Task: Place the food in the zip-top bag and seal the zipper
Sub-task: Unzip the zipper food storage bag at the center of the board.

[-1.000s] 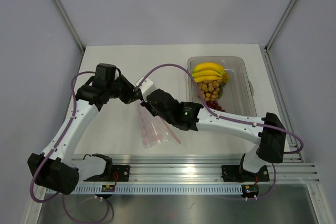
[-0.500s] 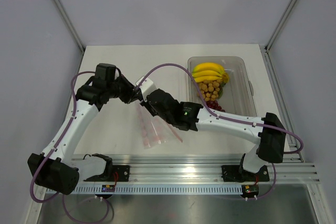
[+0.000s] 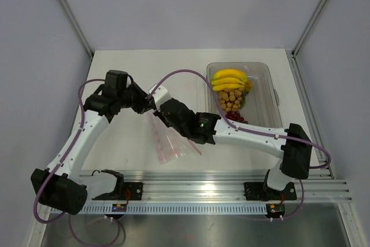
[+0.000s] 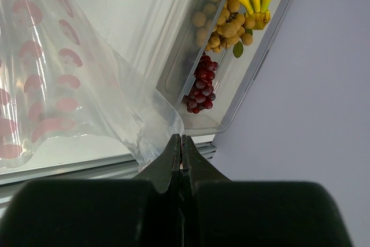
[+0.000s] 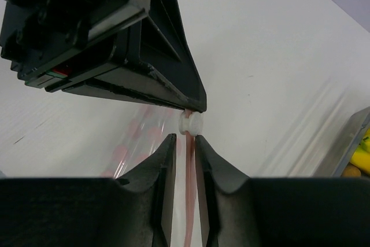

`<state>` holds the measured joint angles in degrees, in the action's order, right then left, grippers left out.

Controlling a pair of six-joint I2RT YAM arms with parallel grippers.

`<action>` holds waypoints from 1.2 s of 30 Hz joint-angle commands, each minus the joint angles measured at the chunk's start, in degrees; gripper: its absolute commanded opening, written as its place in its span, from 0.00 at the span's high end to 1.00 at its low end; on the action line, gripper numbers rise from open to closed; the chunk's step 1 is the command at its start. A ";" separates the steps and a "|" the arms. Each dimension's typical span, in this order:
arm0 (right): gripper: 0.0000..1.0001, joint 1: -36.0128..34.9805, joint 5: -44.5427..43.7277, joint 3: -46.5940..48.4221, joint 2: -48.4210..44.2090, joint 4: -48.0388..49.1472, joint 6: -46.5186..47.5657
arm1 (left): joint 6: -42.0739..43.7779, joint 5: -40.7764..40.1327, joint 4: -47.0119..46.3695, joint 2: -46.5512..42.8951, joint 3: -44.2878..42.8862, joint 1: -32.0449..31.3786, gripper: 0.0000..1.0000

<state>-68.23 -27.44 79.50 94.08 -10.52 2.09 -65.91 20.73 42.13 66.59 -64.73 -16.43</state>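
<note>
A clear bag (image 3: 172, 143) printed with pink-red dots hangs above the near middle of a white table (image 3: 133, 67), its top corner lifted where the two grippers meet. Its zipper (image 5: 189, 201), a thin pink-red strip, runs along one edge. To the right, well apart from the bag, a clear tray (image 3: 272, 93) holds bananas (image 3: 229, 78) at the far end, tan round fruits (image 3: 233, 99) in the middle and dark grapes (image 3: 236, 116) nearest us. Plain pale walls (image 3: 191, 4) close in the table, and a metal rail (image 3: 191, 188) runs along its near edge. The left gripper (image 4: 180, 138) has its fingers pressed together, pinching the bag's corner. The right gripper (image 5: 184, 140), tip to tip with it, keeps a narrow slit with the zipper running through; we cannot tell whether its fingers (image 5: 167, 166) press the strip.
</note>
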 commanded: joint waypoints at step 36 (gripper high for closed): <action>0.56 -1.91 -4.81 2.41 1.01 3.23 -0.68 | -1.33 1.33 -1.53 -1.46 1.36 -0.19 1.00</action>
<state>-68.82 -30.89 81.41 95.44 -8.86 1.69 -66.32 20.78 41.91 66.59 -63.22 -16.49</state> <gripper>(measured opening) 0.435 0.005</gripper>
